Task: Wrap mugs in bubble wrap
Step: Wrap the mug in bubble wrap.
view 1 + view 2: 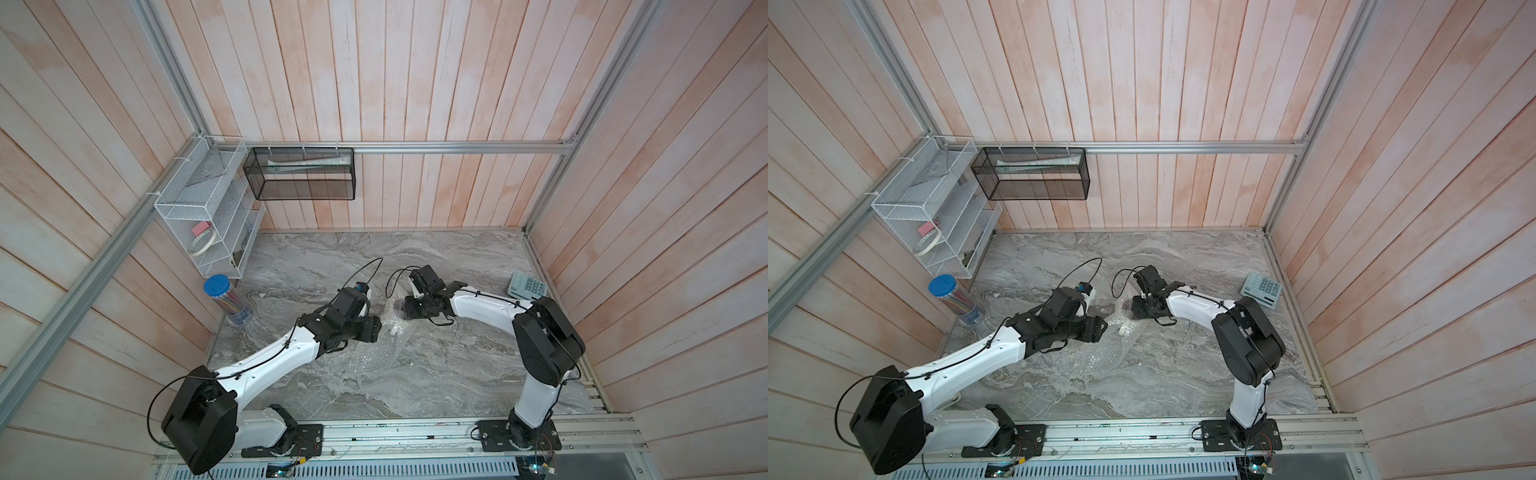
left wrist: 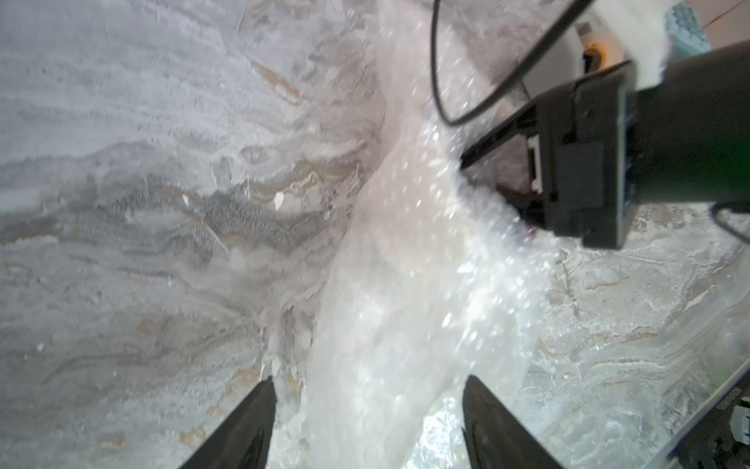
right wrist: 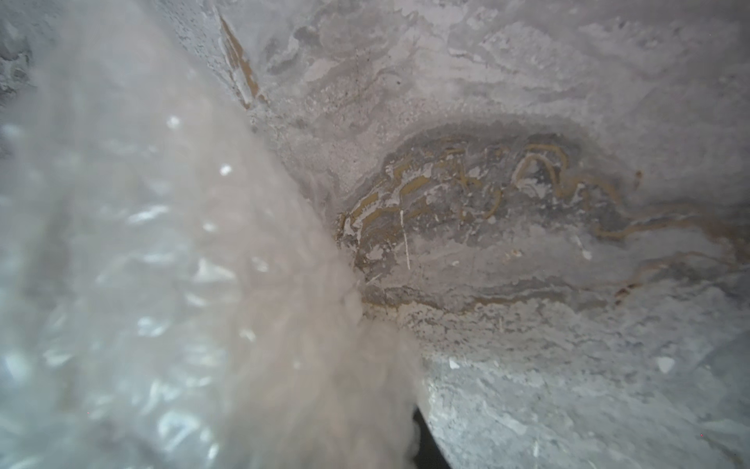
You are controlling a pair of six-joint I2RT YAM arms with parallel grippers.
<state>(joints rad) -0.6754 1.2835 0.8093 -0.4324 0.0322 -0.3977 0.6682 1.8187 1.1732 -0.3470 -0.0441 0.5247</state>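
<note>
The bubble wrap lies crumpled on the marble table between my two arms, and a raised ridge of it runs from one gripper to the other. The mug is almost wholly hidden under the wrap. Only a small white part shows in both top views. My left gripper is open, its fingers standing wide on either side of the ridge without clamping it. My right gripper is shut on the far end of the wrap. In the right wrist view the bubble wrap covers most of the jaws.
A calculator lies at the table's right edge. A jar of pens with a blue lid stands at the left edge. A white wire rack and a black mesh basket hang on the walls behind. Bare marble table lies toward the front.
</note>
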